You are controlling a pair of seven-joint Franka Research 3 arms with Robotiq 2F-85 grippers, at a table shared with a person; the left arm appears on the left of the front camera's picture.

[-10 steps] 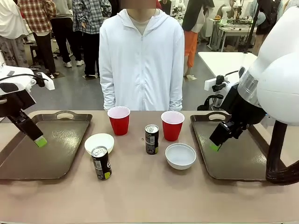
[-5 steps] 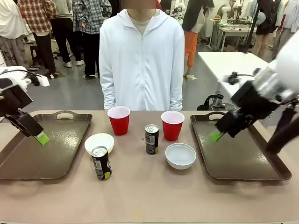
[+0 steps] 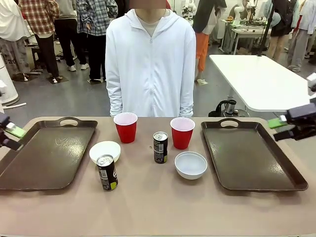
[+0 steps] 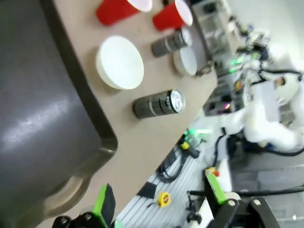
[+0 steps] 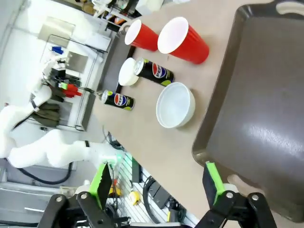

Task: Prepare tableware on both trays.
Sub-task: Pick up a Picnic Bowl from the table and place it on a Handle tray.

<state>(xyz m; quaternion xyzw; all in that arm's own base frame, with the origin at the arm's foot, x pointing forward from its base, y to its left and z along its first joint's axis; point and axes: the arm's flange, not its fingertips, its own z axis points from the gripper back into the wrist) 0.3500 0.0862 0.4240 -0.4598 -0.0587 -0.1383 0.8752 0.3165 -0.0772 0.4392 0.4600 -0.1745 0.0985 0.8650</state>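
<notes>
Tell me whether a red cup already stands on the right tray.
No. Both red cups stand on the table, off the right tray.

The front view's side edges cut off most of the left gripper [image 3: 13,137] and the right gripper [image 3: 278,130]. The left wrist view is blurred, with the print on the near can [image 4: 159,103] unreadable. There the left tray [image 4: 38,118] runs past the left edge.

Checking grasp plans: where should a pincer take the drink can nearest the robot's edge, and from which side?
Probably around the mid-body of the drink can, coming level from the robot's side: it stands upright and round, and the cream-white bowl sits just behind it, crowding a far-side approach.
</notes>
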